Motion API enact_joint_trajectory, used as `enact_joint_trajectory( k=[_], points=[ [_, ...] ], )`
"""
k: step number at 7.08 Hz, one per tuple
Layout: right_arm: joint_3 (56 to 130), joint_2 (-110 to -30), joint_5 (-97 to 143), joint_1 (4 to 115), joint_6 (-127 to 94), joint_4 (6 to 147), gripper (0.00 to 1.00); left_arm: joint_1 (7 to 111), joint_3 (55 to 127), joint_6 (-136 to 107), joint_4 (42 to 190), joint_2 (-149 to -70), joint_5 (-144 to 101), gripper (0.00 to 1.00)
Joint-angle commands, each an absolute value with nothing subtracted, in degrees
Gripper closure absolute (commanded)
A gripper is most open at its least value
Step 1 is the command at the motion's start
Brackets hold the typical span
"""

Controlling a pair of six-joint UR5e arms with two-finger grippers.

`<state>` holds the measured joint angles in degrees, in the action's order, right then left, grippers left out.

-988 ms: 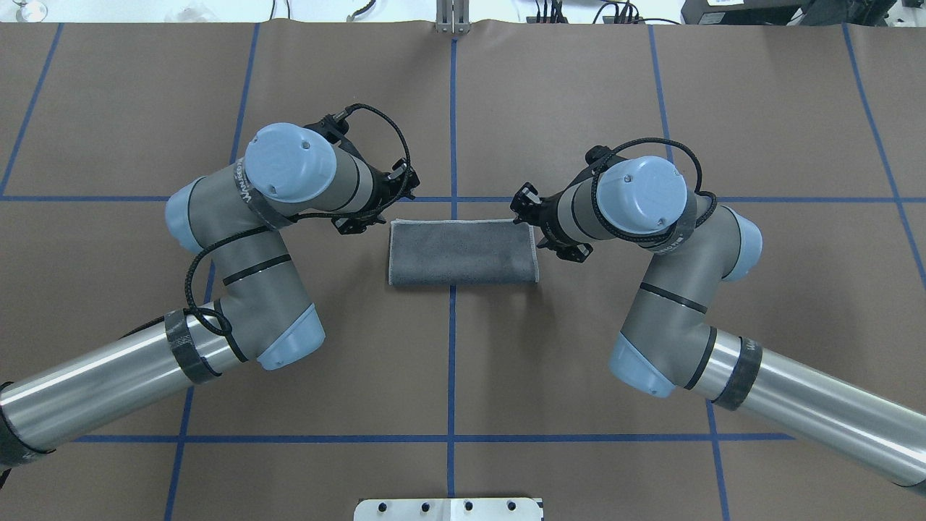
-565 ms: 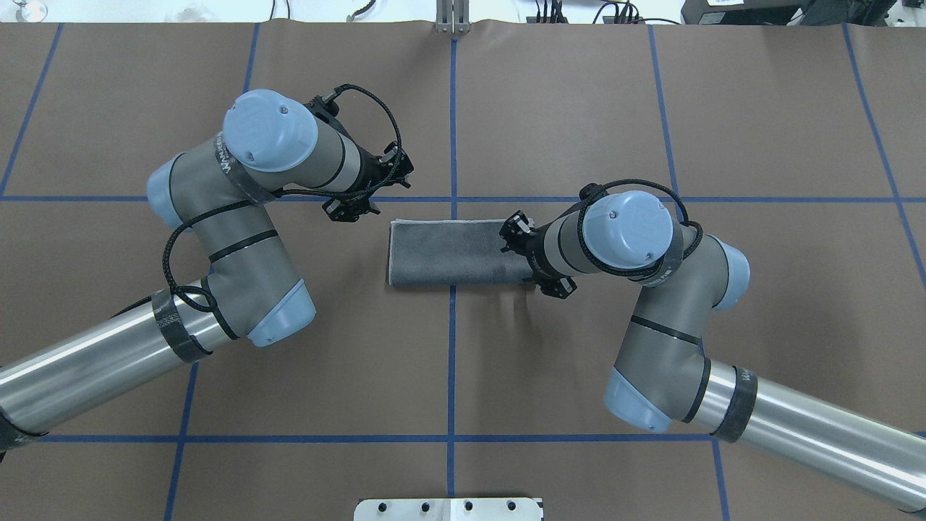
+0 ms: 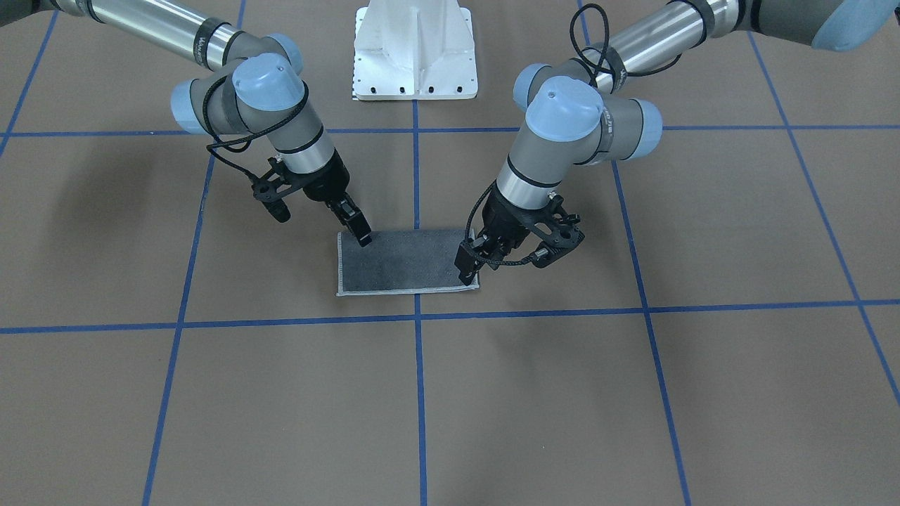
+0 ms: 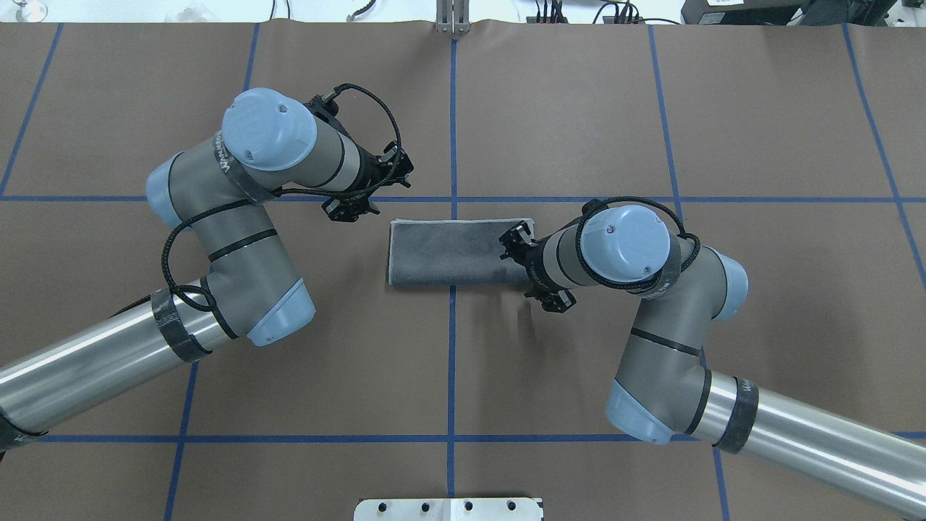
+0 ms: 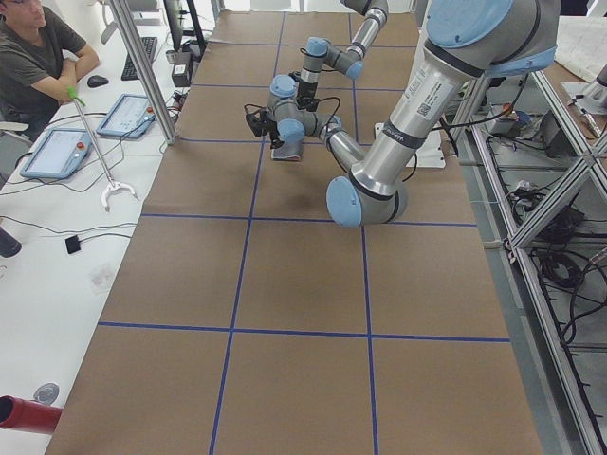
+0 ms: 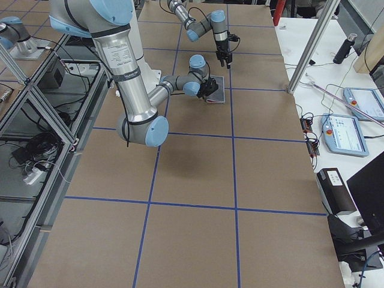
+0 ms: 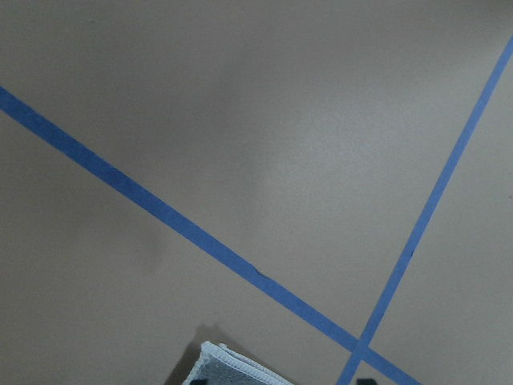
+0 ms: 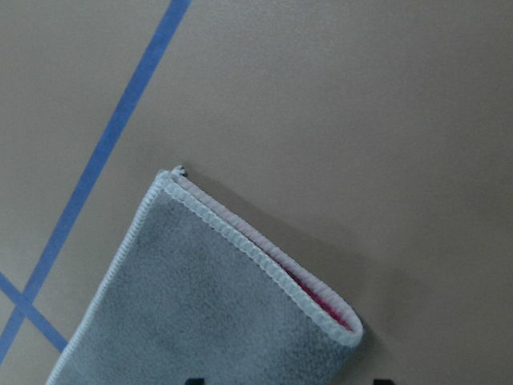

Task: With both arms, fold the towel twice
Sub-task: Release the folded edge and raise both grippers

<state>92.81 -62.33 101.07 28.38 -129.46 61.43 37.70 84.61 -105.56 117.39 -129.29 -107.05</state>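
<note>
Lying flat, the towel [image 4: 445, 253] shows grey outside, pink inside its fold.

Bare brown tabletop [image 4: 463, 108] lies open ahead of and outward from both the left fingers [image 3: 465, 268] and the right fingers [image 3: 361, 230]. Between the two pairs, the flat folded towel [image 4: 445, 253] lies low. The white pedestal base [image 3: 415, 56] stands well behind them, toward the robot.
</note>
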Motion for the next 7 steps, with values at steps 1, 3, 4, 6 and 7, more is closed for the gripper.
enact_joint_trajectory(
  k=[1,3,4,6,7],
  points=[
    [92.64,-62.49,100.99,28.39,-130.25,61.44,0.25,37.71,84.55,-105.56,117.42,-129.29,-107.05,0.31],
    [92.64,-62.84,100.99,28.39,-130.34,61.44,0.26,37.71,84.55,-105.64,117.42,-129.29,-107.05,0.31],
    [92.64,-63.19,100.99,28.39,-130.34,61.52,0.28,37.71,84.55,-105.64,117.42,-129.29,-107.05,0.31],
    [92.55,-63.37,100.99,28.3,-130.43,61.52,0.34,37.71,84.29,-105.73,117.42,-129.29,-107.05,0.31],
    [92.55,-63.54,100.9,28.3,-130.78,61.52,0.5,37.62,84.29,-105.73,117.42,-129.29,-106.96,0.31]
  ],
)
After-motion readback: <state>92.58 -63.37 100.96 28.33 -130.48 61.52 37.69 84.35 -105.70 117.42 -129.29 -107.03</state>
